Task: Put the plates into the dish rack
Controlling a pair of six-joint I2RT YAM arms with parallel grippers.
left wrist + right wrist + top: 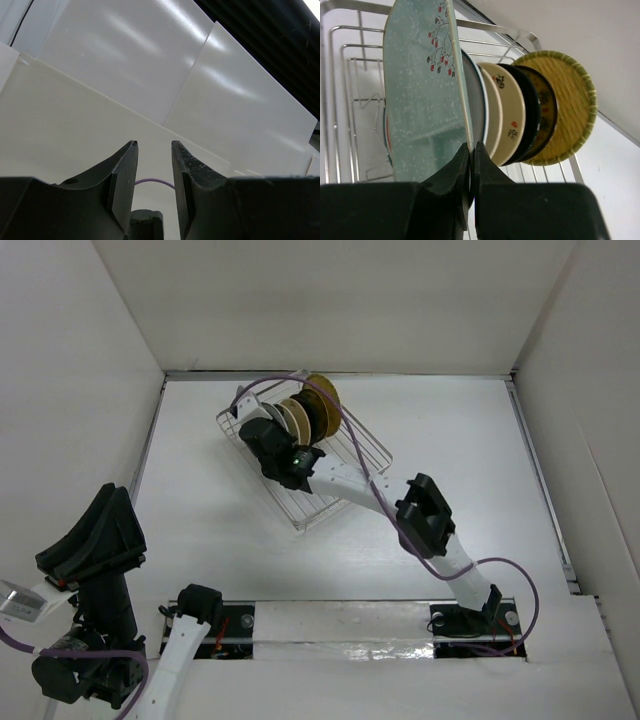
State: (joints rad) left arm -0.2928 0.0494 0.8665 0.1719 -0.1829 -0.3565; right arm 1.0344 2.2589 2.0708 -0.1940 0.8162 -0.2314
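Observation:
The silver wire dish rack (355, 445) sits at the back of the table, also in the right wrist view (350, 75). Several plates stand on edge in it: a tan wood-look one (570, 107) (325, 395), dark ones (542, 112), a cream one with red characters (507, 112). My right gripper (471, 150) (283, 462) is over the rack, shut on the rim of the pale green rounded-rectangular plate (420, 90), held upright beside the row. My left gripper (154, 147) is open and empty, pointing up at the wall, far off at the near left (25, 602).
White enclosure walls (80, 360) close in the table on three sides. The right arm's elbow (425, 515) reaches across the middle of the table. A purple cable (520, 585) loops along the right arm.

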